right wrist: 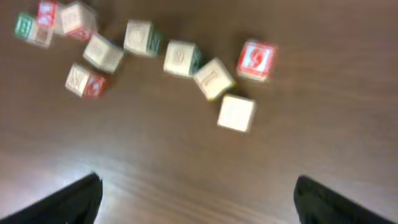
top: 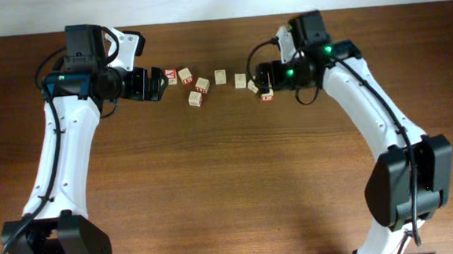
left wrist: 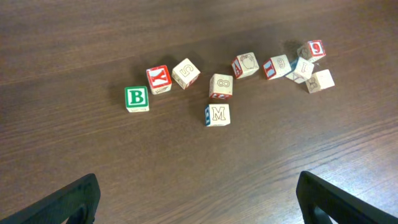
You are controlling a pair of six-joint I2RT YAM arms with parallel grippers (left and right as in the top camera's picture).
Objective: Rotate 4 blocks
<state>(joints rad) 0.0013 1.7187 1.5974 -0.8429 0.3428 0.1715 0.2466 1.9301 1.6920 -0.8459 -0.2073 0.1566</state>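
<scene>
— Dark brown wood of the table (top: 230, 182) fills nearly every view, with a pale strip of wall (top: 219, 1) at its far edge. Why do both arms bend inward?
— Each leans toward the row of cubes. Take the red 9 cube (top: 267, 96) as the marker: the right arm (top: 367, 103) ends just beside it, and the left arm (top: 62, 145) ends well apart from it.
— And the claws?
— The left gripper (left wrist: 198, 180) and right gripper (right wrist: 198, 180) both gape wide with nothing between the fingers. I'd judge that is so either can drop over a cube.
— Where are the 4 blocks (left wrist: 301, 68)?
— Loose on the table. There's the 9 cube itself, a plain pale cube (right wrist: 236, 113) near it, a tilted I cube (right wrist: 214, 79) beside that, and a red-trimmed cube (left wrist: 277, 66) next along. None is gripped.
— The rest?
— The green B cube (left wrist: 136, 98) and red Y cube (left wrist: 158, 79) lie farthest from the 9 cube, nearest the left claw. They are probably to be left alone.
</scene>
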